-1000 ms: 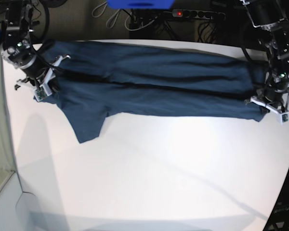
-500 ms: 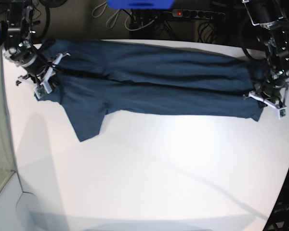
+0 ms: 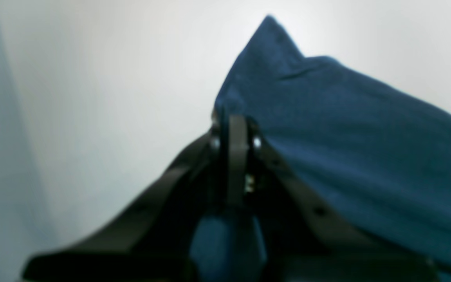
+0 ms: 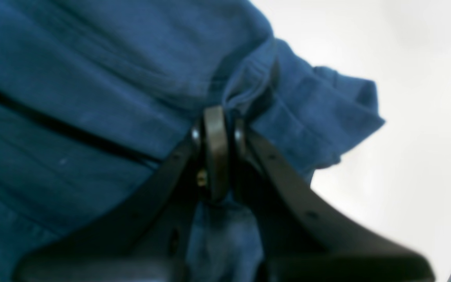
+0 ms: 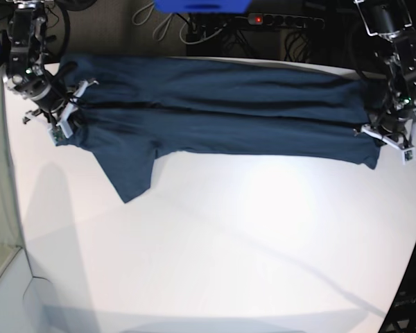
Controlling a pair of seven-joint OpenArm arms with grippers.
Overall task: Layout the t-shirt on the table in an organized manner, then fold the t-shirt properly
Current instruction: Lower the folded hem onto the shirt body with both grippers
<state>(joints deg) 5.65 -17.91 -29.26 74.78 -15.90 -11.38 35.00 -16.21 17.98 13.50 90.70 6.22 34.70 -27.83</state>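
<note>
The dark navy t-shirt point(image 5: 215, 111) is stretched sideways in a long band across the far part of the white table point(image 5: 229, 243), with one sleeve point(image 5: 128, 173) lying flat toward the front. My right gripper point(image 5: 64, 116) is shut on the t-shirt's left end; the right wrist view shows bunched cloth point(image 4: 92, 98) pinched at the right gripper point(image 4: 215, 117). My left gripper point(image 5: 383, 137) is shut on the right end. In the left wrist view a cloth corner point(image 3: 327, 137) is clamped in the left gripper point(image 3: 236, 121), above the table point(image 3: 92, 98).
Behind the table's far edge lie a power strip with a red light point(image 5: 277, 21), cables and a blue object point(image 5: 201, 5). The table's curved edge point(image 5: 410, 263) runs down the right side. A low ledge point(image 5: 3, 277) sits at the left.
Both grippers have drawn back toward the far edge, carrying the stretched t-shirt with them. The band now lies further from the front, and the sleeve has slid along.
</note>
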